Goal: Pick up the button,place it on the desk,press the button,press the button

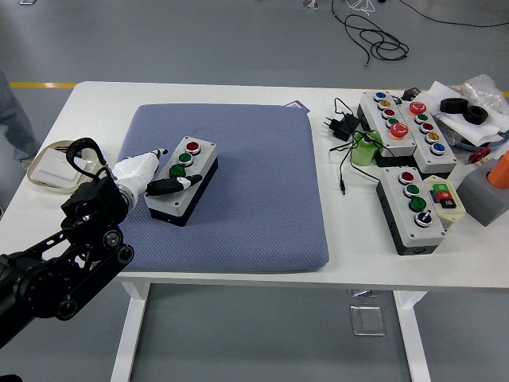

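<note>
— Where's the button box [182, 181]?
— On the blue mat [238, 191], left half, lying at a slant. Grey top, dark base. Red button [192, 147] at the far end, green button [184, 158] next, another green one [176, 170] after that.
— And the left hand [151, 173]?
— In from the lower left on a black arm [60, 267]. White palm just beside the box's left edge, dark fingers [171, 185] reaching over the near end of the grey top, touching it close to the nearest green button. One finger pointing up past the box's left side. Wide spread, nearly fully open, not wrapped around the box. Can't tell whether pressing or only resting there.
— Right hand?
— Not in sight.
— Rest of the bench [95, 99]?
— White, mat on the left and middle. A shallow tray [52, 167] by the left edge, partly behind the arm. On the right, well apart from the mat — two long button boxes [402, 123] side by side, a shorter one [413, 208] nearer the front edge with a small switch block [444, 199] touching its right side. Black plug and cable [343, 131] between mat and boxes, something green [363, 151] beside the cable. Grey block [485, 195] at the far right edge, black tape rolls [465, 110] and plastic wrap behind it.
— Anyone around?
— Only a trouser leg [16, 119] at the far left, off the bench
</note>
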You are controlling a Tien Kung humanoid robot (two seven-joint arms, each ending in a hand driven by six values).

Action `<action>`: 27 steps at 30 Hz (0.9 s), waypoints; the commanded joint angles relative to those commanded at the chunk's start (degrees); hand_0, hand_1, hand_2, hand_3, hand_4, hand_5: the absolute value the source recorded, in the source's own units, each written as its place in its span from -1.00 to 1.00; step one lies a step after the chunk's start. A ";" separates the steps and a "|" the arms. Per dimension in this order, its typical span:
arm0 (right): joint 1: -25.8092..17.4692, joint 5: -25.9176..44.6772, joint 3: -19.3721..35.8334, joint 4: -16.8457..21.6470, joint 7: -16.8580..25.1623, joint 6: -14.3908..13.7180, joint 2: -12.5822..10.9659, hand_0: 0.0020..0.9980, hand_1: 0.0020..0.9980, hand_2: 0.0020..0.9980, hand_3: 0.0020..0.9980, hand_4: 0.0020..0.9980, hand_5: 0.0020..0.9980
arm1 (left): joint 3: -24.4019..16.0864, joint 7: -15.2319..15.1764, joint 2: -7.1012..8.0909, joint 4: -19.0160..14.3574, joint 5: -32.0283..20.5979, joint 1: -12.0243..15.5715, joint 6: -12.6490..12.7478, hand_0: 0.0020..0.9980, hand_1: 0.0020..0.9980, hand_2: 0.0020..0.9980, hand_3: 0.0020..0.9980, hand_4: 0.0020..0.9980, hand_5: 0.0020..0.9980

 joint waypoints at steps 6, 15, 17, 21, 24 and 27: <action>-0.02 0.19 -0.11 0.00 0.01 -0.05 0.00 0.28 -0.04 0.24 0.13 -0.40 -0.55 | 0.16 0.00 -0.25 0.49 0.30 0.22 -0.66 0.89 1.00 1.00 1.00 1.00 0.94; -0.18 -0.10 0.14 0.00 -0.03 -0.05 -0.01 0.28 -0.04 0.23 0.13 -0.40 -0.55 | 0.62 0.00 -1.22 1.68 3.95 0.03 -3.13 0.66 0.92 1.00 1.00 1.00 0.26; -0.20 -0.16 0.13 0.00 -0.03 -0.04 -0.03 0.28 -0.04 0.23 0.13 -0.40 -0.55 | 0.68 0.00 -1.20 1.82 5.51 -0.07 -3.81 0.66 0.92 1.00 1.00 1.00 0.26; -0.33 -0.30 0.21 0.00 -0.05 -0.02 -0.09 0.28 -0.05 0.23 0.13 -0.40 -0.55 | 0.42 0.00 -0.90 1.24 8.83 -0.11 -5.15 0.33 0.64 0.84 1.00 0.82 -0.32; -0.44 -0.44 0.31 0.00 -0.08 -0.02 -0.10 0.28 -0.05 0.23 0.13 -0.40 -0.55 | 0.16 0.00 -0.70 0.71 10.72 -0.13 -5.86 0.33 0.64 0.84 1.00 0.82 -0.32; -0.56 -0.61 0.39 0.00 -0.12 0.02 -0.13 0.28 -0.05 0.23 0.13 -0.40 -0.55 | -0.08 0.00 -0.50 0.41 12.81 -0.30 -6.75 0.08 0.23 0.50 0.50 0.58 -0.50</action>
